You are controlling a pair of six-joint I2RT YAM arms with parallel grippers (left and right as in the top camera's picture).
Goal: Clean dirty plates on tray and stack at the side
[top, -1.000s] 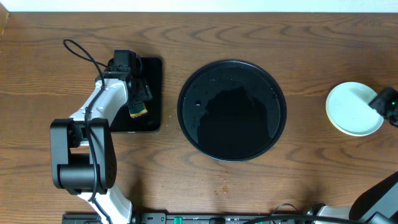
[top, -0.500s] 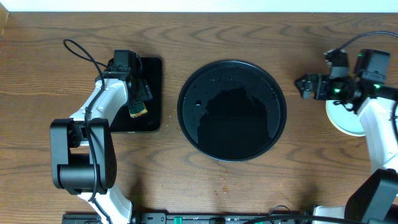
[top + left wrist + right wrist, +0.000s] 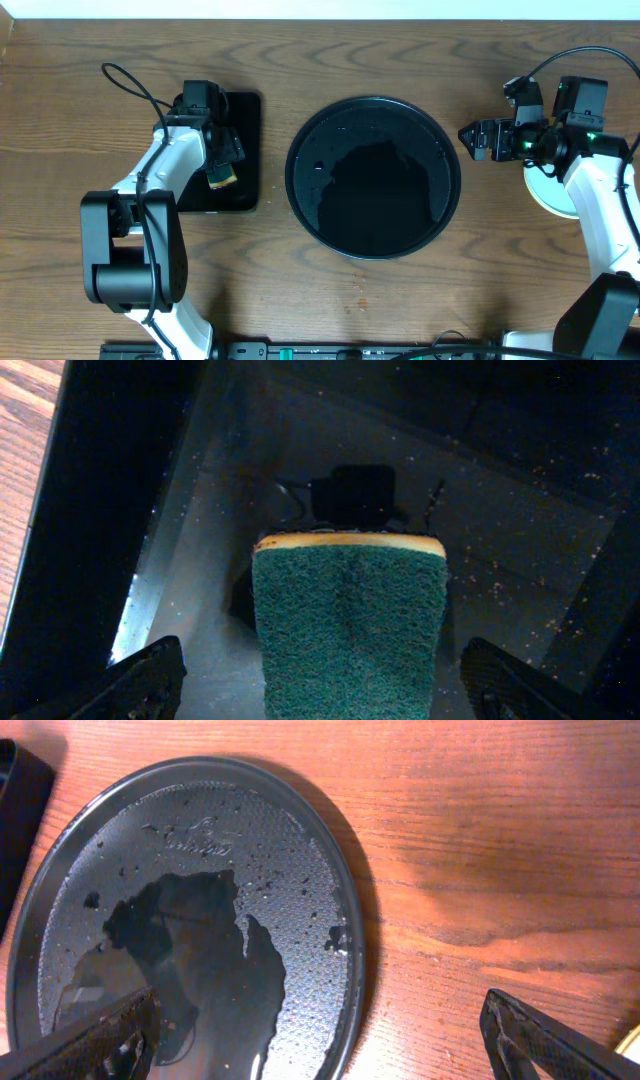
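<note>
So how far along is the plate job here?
Nearly done, it seems. Done: round tray is bare of plates; a pale plate lies at the right, stack count hidden. In hand: nothing; left gripper and right gripper open, sponge on small tray. Remaining: likely nothing.

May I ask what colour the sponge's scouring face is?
Dark green; the sponge shows best from the left wrist.

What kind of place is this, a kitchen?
Probably a robot practice bench, not a real kitchen: a left arm and a right arm stand at a wooden table with a round black tray, a scrubbing sponge and a pale plate.
</note>
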